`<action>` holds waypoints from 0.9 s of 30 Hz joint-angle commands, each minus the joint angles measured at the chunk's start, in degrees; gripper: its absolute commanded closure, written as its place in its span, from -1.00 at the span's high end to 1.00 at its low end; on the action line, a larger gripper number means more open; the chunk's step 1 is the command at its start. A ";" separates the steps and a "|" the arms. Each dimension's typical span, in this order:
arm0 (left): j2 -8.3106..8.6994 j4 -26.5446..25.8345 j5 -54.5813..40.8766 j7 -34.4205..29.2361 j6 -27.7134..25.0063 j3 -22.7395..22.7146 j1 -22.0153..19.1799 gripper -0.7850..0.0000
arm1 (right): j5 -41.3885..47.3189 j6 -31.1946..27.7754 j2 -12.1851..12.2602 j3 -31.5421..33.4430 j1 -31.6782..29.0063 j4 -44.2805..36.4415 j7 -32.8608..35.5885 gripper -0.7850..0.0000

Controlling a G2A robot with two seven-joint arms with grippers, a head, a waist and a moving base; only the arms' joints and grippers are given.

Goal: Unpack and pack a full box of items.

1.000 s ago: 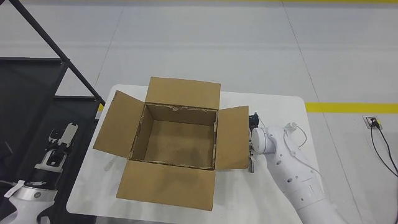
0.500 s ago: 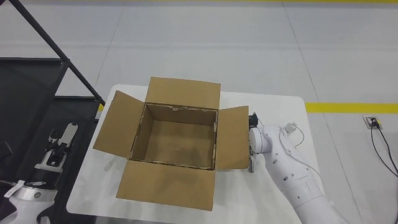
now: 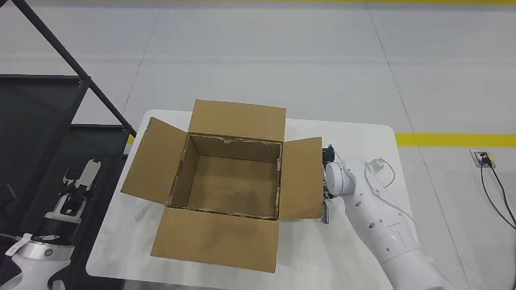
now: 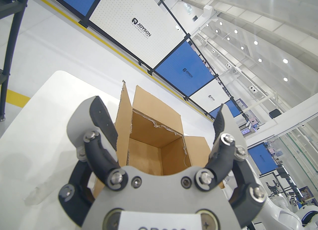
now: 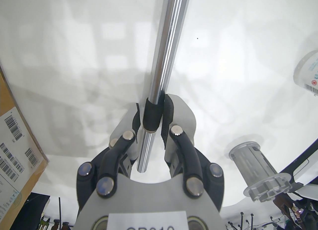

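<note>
Box (image 3: 300,179) just beside right hand (image 5: 152,104) closing on steel rod (image 5: 171,29), mesh cylinder (image 5: 256,163) + bottle (image 5: 308,71) nr; left hand (image 4: 161,106) spread wide.

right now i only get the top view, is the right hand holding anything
observer: Not yet, the right hand is closing on a shiny metal rod, at a black sleeve.
operator: ok and the left hand
observer: The left hand is open and holds nothing; it faces the open cardboard box.
operator: anything close to the right hand i should know of
observer: A ribbed cylinder with a clear flange is on the white table beside it.
</note>
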 commanded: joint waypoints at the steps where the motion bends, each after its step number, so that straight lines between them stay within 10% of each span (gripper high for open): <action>1: 0.00 0.00 0.00 0.00 0.00 0.00 0.00 1.00 | 0.15 -0.23 -0.03 0.10 0.29 0.66 -0.13 -0.91; 12: 0.00 0.00 0.00 0.00 0.00 0.00 0.00 1.00 | -1.02 2.04 1.85 6.31 -1.12 -6.49 -1.36 -1.00; 27: 0.00 0.00 0.00 0.00 0.00 0.00 0.00 1.00 | -16.50 15.65 4.37 14.47 -15.58 -51.66 -8.08 -1.00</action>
